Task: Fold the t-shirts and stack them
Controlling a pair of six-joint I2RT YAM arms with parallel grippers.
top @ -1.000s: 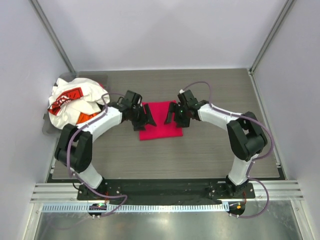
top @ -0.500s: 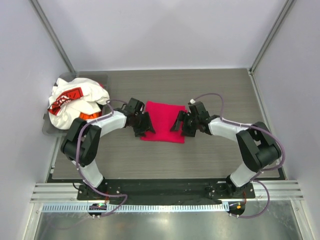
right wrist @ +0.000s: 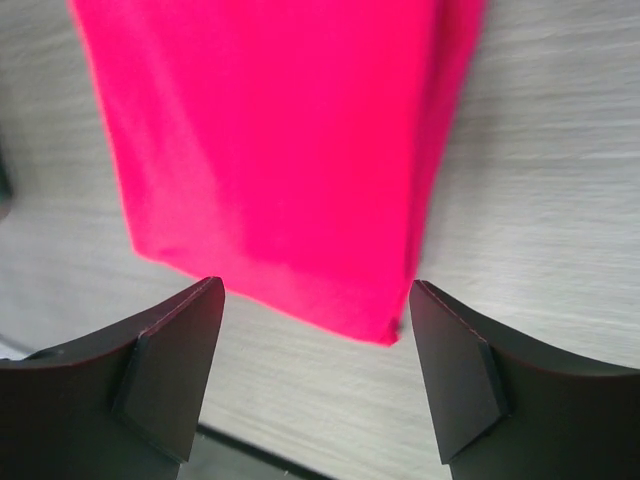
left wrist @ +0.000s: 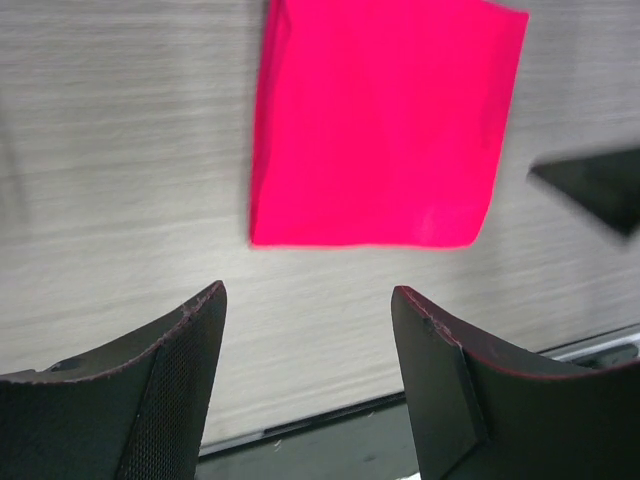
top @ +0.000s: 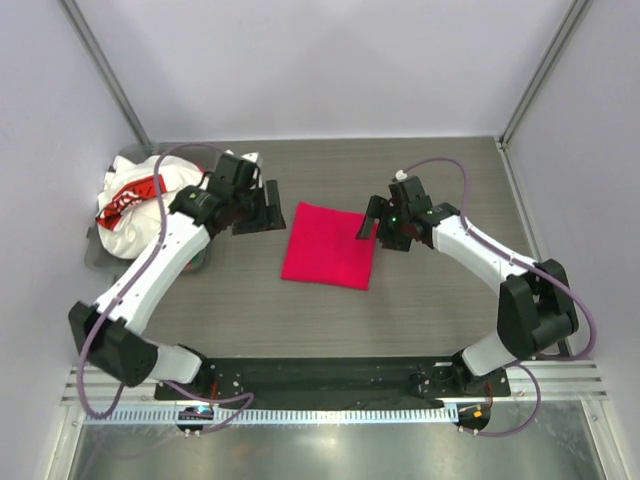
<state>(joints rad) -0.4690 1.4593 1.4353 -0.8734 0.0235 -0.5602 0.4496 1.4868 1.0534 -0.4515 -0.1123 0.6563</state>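
Observation:
The magenta-red t-shirt lies folded into a flat rectangle in the middle of the table. It also shows in the left wrist view and in the right wrist view. My left gripper is open and empty, left of the shirt and apart from it, above bare table. My right gripper is open and empty over the shirt's right edge. The white t-shirt with the red-and-black print lies crumpled at the far left. The orange t-shirt is hidden.
The grey plastic bin holds the white shirt at the left wall. My left arm reaches past the bin's right side. Metal frame posts stand at the back corners. The black base rail runs along the near table edge.
Both grippers have drawn back from the magenta-red shirt. The left one moved left and back toward the bin, the right one moved back and right. The shirt stays flat.

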